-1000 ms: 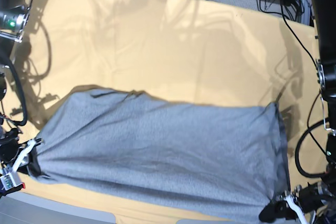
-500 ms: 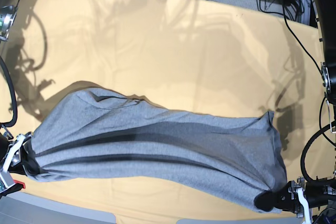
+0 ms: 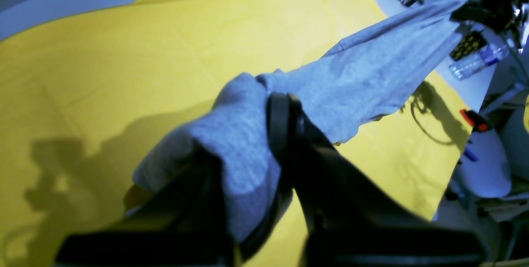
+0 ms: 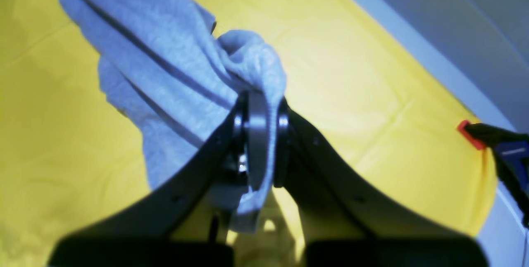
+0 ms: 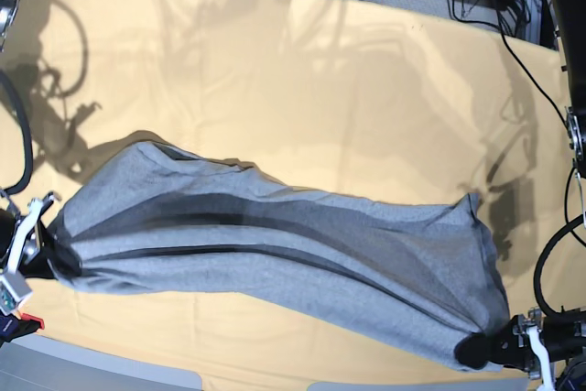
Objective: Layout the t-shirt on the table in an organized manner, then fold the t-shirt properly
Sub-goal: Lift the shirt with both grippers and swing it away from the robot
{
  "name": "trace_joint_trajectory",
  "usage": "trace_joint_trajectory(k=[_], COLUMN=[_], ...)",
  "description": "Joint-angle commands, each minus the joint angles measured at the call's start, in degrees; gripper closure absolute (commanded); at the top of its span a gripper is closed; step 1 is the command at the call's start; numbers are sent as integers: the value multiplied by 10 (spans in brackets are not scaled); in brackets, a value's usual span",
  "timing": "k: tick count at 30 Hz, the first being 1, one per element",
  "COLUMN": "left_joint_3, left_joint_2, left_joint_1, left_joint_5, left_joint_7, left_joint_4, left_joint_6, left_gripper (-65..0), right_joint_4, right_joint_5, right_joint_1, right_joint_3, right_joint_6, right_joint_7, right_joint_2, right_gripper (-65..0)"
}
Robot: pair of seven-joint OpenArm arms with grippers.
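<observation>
Yellow-orange cloth is covering the table [image 5: 302,70], its near edge running past grey panels [image 5: 101,362] at the bottom of the base view. Bare cloth is stretching beyond the shirt's far side, with a narrower strip showing on the near side. Grey t-shirt [image 5: 275,235] is spanning the near part of the table, plain side showing, long folds running lengthwise, near edge sagging between the grippers. Left gripper [image 5: 476,352] is pinching one near corner; right gripper [image 5: 66,258] is pinching the other. Left wrist view is showing cloth bunching at the fingers. Clear bottle [image 3: 479,61] is lying off the table edge, near the right arm. Arms are flanking both sides, casting shadows on the cloth.
</observation>
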Motion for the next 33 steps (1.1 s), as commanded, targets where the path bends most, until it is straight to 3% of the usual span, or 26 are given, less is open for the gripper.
trace_joint_trajectory(k=[1, 12, 17, 20, 25, 33], left_joint_3=[-4, -4, -4, -4, -4, -5], left_joint_2=[-10, -11, -27, -36, -51, -108], left_joint_1=[-21, 47, 61, 61, 84, 218], left_joint_5=[-18, -18, -18, -18, -18, -18], left_joint_7=[-13, -13, -13, -13, -13, -13], left_joint_4=[14, 18, 19, 30, 135, 327], left_joint_6=[-3, -3, -3, -3, -3, -3], left_gripper=[0, 0, 0, 0, 0, 0], right_joint_4=[7, 6, 6, 20, 68, 109], right_joint_5=[4, -5, 76, 108, 110, 118], right_joint_1=[7, -38, -47, -47, -55, -152], right_joint_3=[15, 21, 21, 27, 61, 111], right_joint_6=[1, 1, 1, 1, 1, 1], right_joint_7=[17, 16, -54, -53, -54, -53], right_joint_2=[13, 9, 10, 10, 10, 10], right_gripper=[0, 0, 0, 0, 0, 0])
